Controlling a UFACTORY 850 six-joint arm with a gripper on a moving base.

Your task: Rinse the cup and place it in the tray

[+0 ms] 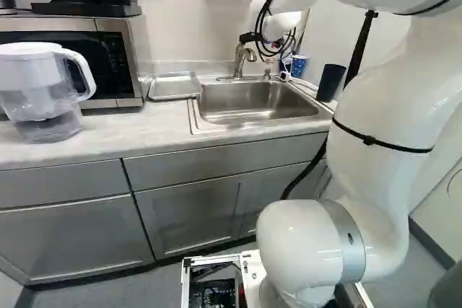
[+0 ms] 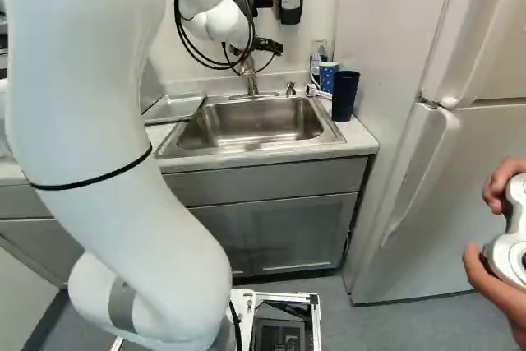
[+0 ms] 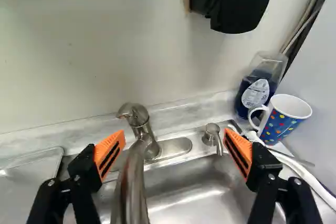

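Swinging sideways to the mug point(image 3: 286, 121) is judged the main hazard: the spout point(image 3: 131, 187) shows between the spread fingers, and its clearance from them cannot be confirmed. A finger could strike it or the pump point(image 3: 212, 136). At the mug, the bottle point(image 3: 257, 90) just behind and the panel point(image 2: 394, 63) beside it leave limited room; a skewed approach could tip the mug or close on its handle alone. The white item point(image 3: 302, 169) alongside could be dragged along. Choosing the dark tumbler point(image 2: 345, 94) instead is a further risk, as the task names only "cup".

Gripper point(image 3: 174, 153): wide apart, nothing held. Mug, taken as the cup: upright behind the sink point(image 2: 259, 125), ahead of the gripper and outside the finger on the pump side. Tray point(image 1: 174, 86): across the sink, beyond the opposite finger.
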